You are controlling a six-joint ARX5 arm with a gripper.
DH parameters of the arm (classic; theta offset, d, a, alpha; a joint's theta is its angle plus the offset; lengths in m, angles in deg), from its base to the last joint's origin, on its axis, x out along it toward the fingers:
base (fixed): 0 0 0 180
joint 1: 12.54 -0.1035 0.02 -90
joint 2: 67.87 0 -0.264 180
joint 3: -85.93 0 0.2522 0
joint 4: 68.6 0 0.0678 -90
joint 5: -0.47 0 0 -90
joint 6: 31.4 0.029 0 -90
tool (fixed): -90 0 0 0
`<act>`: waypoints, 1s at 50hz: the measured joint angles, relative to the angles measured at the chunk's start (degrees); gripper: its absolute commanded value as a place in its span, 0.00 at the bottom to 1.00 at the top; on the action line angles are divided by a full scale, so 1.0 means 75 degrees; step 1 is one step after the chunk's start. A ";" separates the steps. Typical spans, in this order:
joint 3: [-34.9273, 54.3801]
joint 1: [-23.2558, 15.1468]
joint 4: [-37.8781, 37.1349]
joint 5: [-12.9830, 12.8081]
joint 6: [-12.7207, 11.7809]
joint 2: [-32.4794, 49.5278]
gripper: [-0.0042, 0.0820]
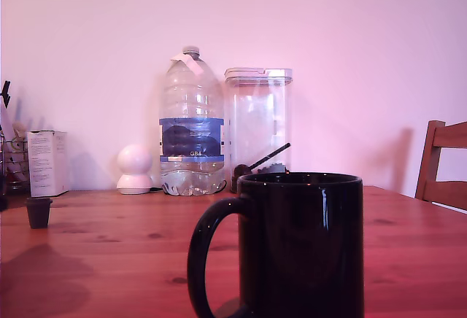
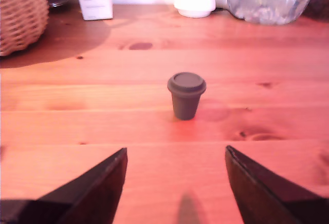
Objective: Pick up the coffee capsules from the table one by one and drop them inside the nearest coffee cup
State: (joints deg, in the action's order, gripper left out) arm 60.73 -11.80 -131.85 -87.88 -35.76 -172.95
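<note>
One dark coffee capsule (image 2: 186, 95) stands upright on the reddish wooden table (image 2: 154, 131), its flanged rim up. The exterior view shows the same capsule (image 1: 39, 212) far over at its left. My gripper (image 2: 176, 154) is open, its two dark fingers spread wide with nothing between them; the capsule sits ahead of the gap, apart from both fingers. The glossy black coffee cup (image 1: 295, 245) fills the foreground of the exterior view, handle toward that view's left. The arm itself is outside the exterior view.
Along the back wall stand a large water bottle (image 1: 192, 125), a clear plastic canister (image 1: 257, 125) with a dark scoop (image 1: 259, 163), a white round device (image 1: 135, 169) and a white box (image 1: 48, 163). A wicker basket (image 2: 20, 13) and a chair (image 1: 444, 165) flank the table.
</note>
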 measured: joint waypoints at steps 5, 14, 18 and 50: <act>-0.0300 0.0000 -0.0012 0.0079 0.0006 -0.0382 0.67; -0.0842 0.0000 -0.0020 0.0265 0.0009 -0.0845 0.67; -0.1090 0.0000 -0.0026 0.0312 0.0009 -0.1029 0.67; -0.2786 0.0000 0.1078 0.0522 0.0099 -0.1810 0.67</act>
State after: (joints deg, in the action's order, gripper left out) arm 39.83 -11.80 -123.76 -83.97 -35.02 -186.52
